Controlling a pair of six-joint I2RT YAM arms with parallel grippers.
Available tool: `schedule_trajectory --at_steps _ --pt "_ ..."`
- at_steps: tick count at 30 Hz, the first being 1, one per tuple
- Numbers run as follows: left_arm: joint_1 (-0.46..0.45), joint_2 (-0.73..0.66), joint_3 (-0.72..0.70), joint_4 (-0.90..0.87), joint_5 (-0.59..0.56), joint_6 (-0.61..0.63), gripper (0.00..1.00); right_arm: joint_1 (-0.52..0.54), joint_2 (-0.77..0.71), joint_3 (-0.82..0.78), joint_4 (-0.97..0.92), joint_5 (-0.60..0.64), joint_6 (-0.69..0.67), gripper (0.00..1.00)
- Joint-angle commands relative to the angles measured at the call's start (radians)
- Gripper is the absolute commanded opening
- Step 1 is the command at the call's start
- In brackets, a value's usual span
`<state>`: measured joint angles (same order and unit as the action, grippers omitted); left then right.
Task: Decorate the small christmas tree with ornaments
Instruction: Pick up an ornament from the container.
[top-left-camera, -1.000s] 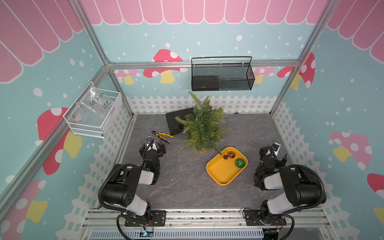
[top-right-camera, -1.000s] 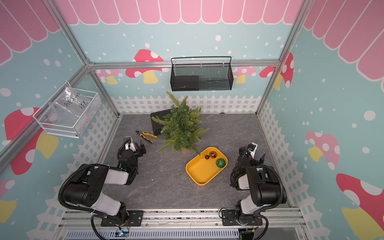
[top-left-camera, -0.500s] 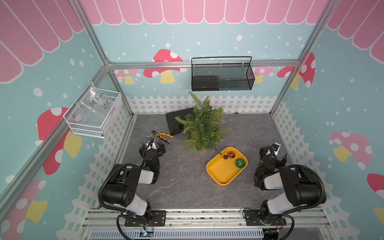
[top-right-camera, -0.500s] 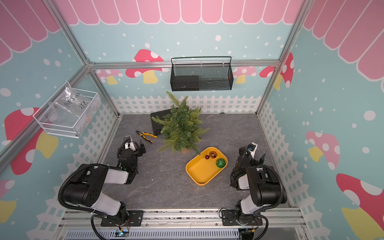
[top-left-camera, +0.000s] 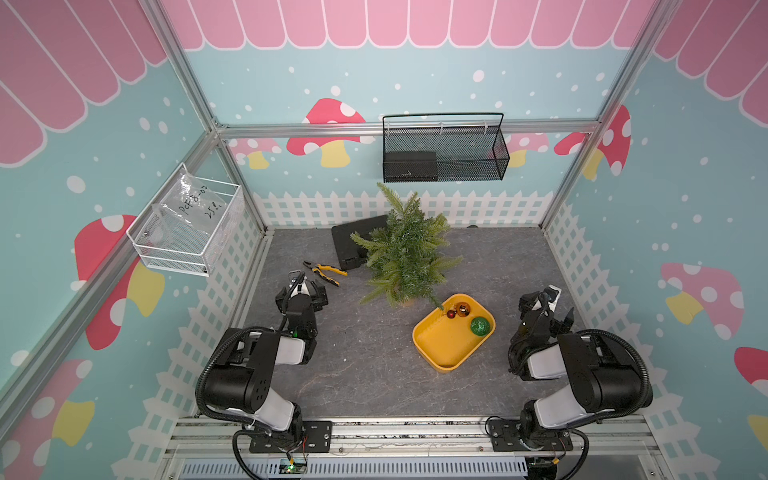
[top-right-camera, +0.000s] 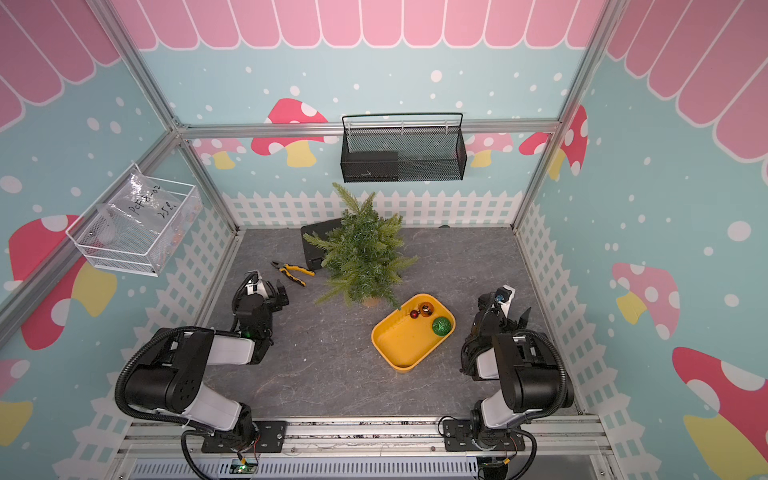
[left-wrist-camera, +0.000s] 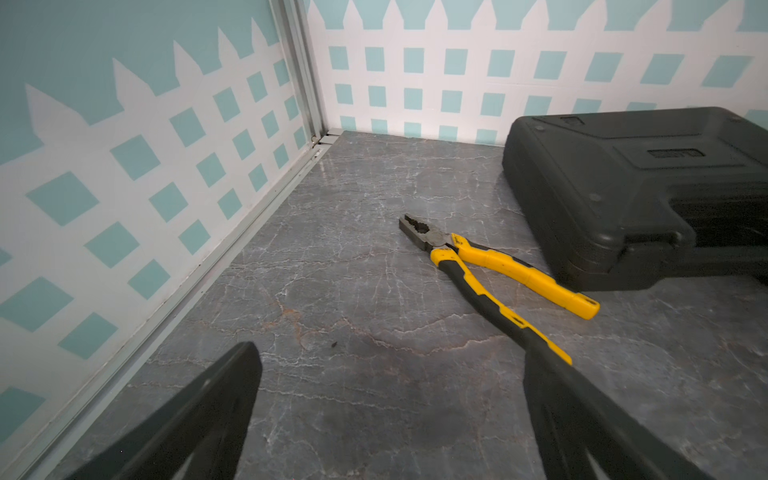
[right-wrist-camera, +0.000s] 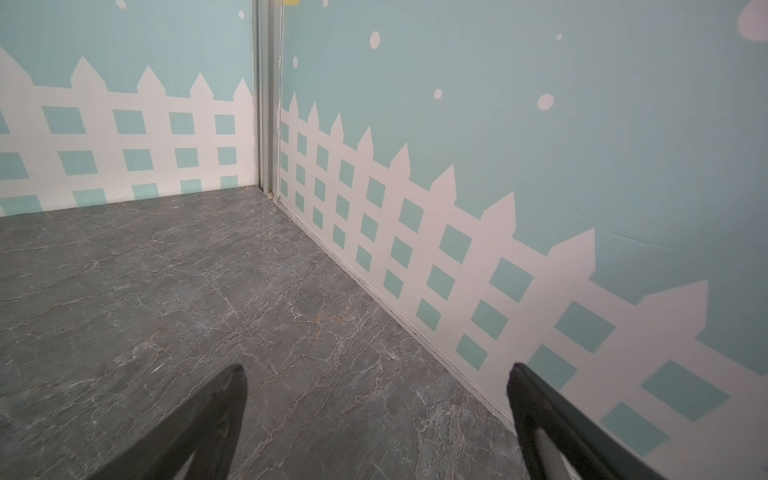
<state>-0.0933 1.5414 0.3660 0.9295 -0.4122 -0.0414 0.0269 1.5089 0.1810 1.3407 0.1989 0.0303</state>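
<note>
The small christmas tree (top-left-camera: 405, 253) (top-right-camera: 361, 257) stands upright at the back middle of the grey table, its branches bare of ornaments. In front of it lies a yellow tray (top-left-camera: 446, 347) (top-right-camera: 401, 340). At the tray's far end rest the ornaments: a glittery green ball (top-left-camera: 479, 325) (top-right-camera: 441, 326), a copper-orange ball (top-left-camera: 462, 308) (top-right-camera: 426, 308) and a small dark red ball (top-left-camera: 451, 313) (top-right-camera: 414, 314). My left gripper (top-left-camera: 301, 293) (left-wrist-camera: 390, 353) sits low at the left, open and empty. My right gripper (top-left-camera: 546, 309) (right-wrist-camera: 376, 369) is open and empty by the right wall, right of the tray.
Yellow-handled pliers (top-left-camera: 324, 272) (left-wrist-camera: 490, 266) lie just ahead of the left gripper, one handle close to its finger. A black case (top-left-camera: 353, 241) (left-wrist-camera: 623, 187) lies behind the tree's left side. A black mesh basket (top-left-camera: 444, 153) and a white wire basket (top-left-camera: 187, 224) hang on the walls.
</note>
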Motion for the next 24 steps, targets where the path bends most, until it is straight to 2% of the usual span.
schedule_trajectory --at_steps 1,3,5,7,9,10,12,13,14,15,16,20,24 --pt "-0.011 -0.084 0.033 -0.109 -0.022 -0.008 1.00 0.005 -0.123 0.008 -0.105 0.069 0.000 1.00" --pt "-0.032 -0.113 0.046 -0.150 -0.069 0.005 1.00 0.005 -0.208 0.042 -0.235 0.084 0.013 1.00" --pt "-0.071 -0.154 0.073 -0.220 -0.134 0.027 1.00 0.005 -0.292 0.096 -0.419 0.087 0.091 0.99" --pt "-0.109 -0.186 0.119 -0.327 -0.177 0.038 1.00 0.004 -0.359 0.122 -0.521 0.020 0.143 1.00" --pt "-0.135 -0.224 0.173 -0.442 -0.215 -0.024 1.00 0.003 -0.421 0.149 -0.627 -0.050 0.233 0.99" --pt "-0.134 -0.249 0.191 -0.498 -0.197 -0.091 1.00 0.004 -0.453 0.162 -0.695 -0.079 0.320 0.99" --pt "-0.121 -0.306 0.211 -0.589 -0.145 -0.250 1.00 0.000 -0.505 0.161 -0.780 -0.087 0.555 0.99" --pt "-0.107 -0.337 0.214 -0.647 -0.122 -0.369 1.00 -0.003 -0.526 0.144 -0.751 -0.158 0.585 0.98" --pt "-0.078 -0.369 0.208 -0.690 -0.044 -0.463 1.00 -0.002 -0.537 0.128 -0.687 -0.257 0.569 0.87" --pt "-0.055 -0.396 0.188 -0.696 0.026 -0.524 0.98 -0.002 -0.539 0.139 -0.688 -0.322 0.568 0.80" --pt "-0.034 -0.428 0.164 -0.697 0.084 -0.574 0.94 -0.003 -0.531 0.187 -0.774 -0.361 0.587 0.80" --pt "-0.030 -0.533 0.150 -0.813 0.284 -0.636 0.83 0.001 -0.435 0.416 -1.164 -0.487 0.510 0.72" --pt "-0.068 -0.581 0.211 -0.995 0.415 -0.629 0.82 0.004 -0.377 0.511 -1.351 -0.588 0.477 0.74"
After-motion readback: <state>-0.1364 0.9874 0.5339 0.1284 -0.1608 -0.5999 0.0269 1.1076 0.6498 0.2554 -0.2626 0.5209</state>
